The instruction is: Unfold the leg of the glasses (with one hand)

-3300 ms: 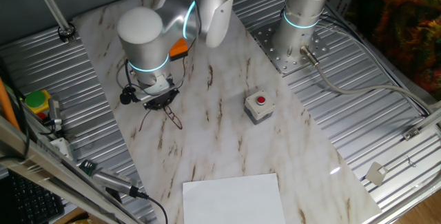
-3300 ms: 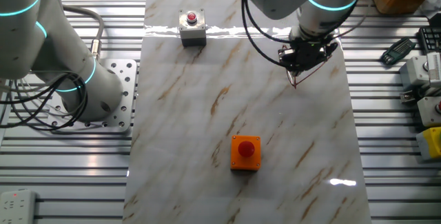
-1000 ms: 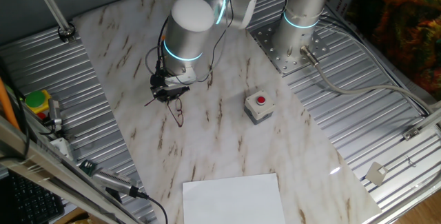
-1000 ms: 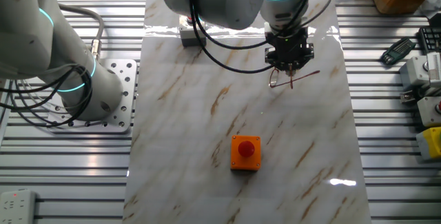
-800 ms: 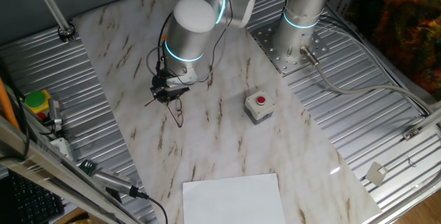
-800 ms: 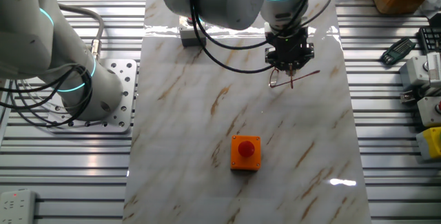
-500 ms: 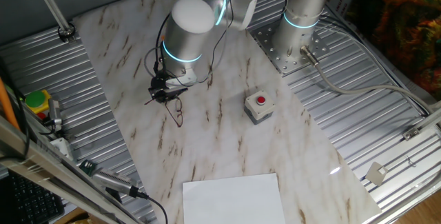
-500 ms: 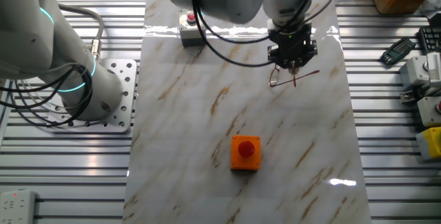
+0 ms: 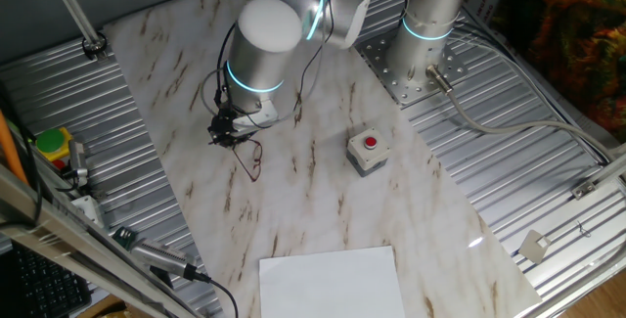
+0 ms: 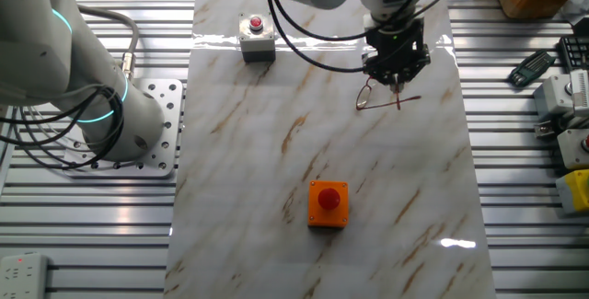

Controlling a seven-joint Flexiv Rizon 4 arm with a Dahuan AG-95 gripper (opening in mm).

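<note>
The glasses [image 10: 370, 98] are thin dark reddish wire spectacles held above the marble tabletop; one slim leg sticks out to the right. In one fixed view they show as a thin dark loop [image 9: 250, 161] just below the wrist. My gripper [image 10: 398, 82] points down right over them, its fingers close together and pinched on the leg near the frame. It also shows in the other view [image 9: 226, 135], at the upper left of the glasses. The fingertips are small and partly hidden by the wrist.
A grey red-button box [image 9: 366, 151] stands right of the glasses and also shows at the back [image 10: 257, 37]. An orange red-button box [image 10: 329, 203] stands nearer the front. A white sheet [image 9: 331, 281] lies at the table's front edge. A second arm's base [image 9: 423, 44] stands on ribbed metal.
My gripper has shifted a little, to the left in one view and up-right in the other. The glasses have moved with it, and the leg has swung out from the frame.
</note>
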